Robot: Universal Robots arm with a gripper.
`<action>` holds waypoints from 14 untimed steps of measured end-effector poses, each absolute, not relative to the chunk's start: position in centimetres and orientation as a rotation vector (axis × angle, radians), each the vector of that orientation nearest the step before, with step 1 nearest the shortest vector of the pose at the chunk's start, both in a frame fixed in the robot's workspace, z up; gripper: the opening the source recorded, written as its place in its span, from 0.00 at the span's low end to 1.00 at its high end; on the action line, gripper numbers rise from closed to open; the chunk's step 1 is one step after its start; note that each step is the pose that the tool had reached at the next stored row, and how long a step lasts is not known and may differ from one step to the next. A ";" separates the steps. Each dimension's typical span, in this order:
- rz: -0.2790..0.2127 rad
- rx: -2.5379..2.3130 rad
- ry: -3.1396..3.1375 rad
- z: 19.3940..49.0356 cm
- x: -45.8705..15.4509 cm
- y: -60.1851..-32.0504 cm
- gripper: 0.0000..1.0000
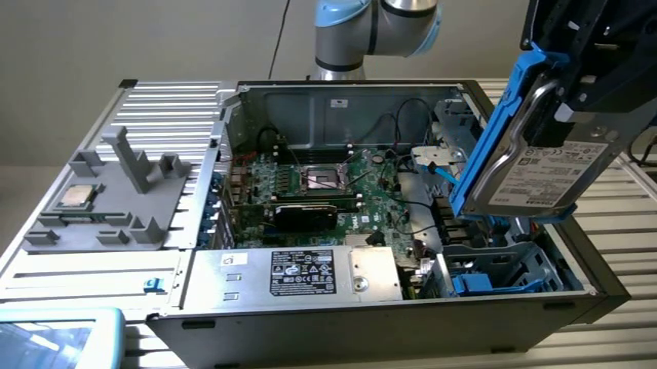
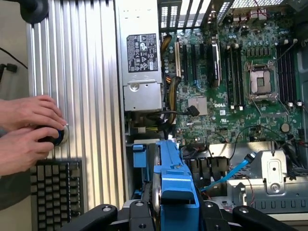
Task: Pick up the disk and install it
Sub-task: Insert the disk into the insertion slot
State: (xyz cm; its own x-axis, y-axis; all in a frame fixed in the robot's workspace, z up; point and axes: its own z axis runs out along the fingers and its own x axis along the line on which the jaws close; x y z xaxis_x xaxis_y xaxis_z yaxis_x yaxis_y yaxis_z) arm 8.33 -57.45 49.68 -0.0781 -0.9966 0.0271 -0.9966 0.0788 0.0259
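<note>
Ribbed metal table (image 1: pixel 92 265), open computer case (image 1: pixel 359 327), beige wall (image 1: pixel 154 38), disk (image 1: pixel 534 173) held aloft

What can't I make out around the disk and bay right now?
Bay slot beneath the disk: wrist view, hidden by its blue carrier.
Gripper: exterior view, cut off by top and right edges.
Disk label text: exterior view, too small.
Thing under the hands: wrist view, covered by them.
</note>
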 end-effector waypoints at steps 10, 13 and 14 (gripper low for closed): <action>0.027 2.114 -2.285 49.2 8.6 -58.3 0.37; 0.031 2.116 -2.285 48.9 8.6 -58.7 0.37; 0.033 2.117 -2.285 48.8 8.6 -58.9 0.37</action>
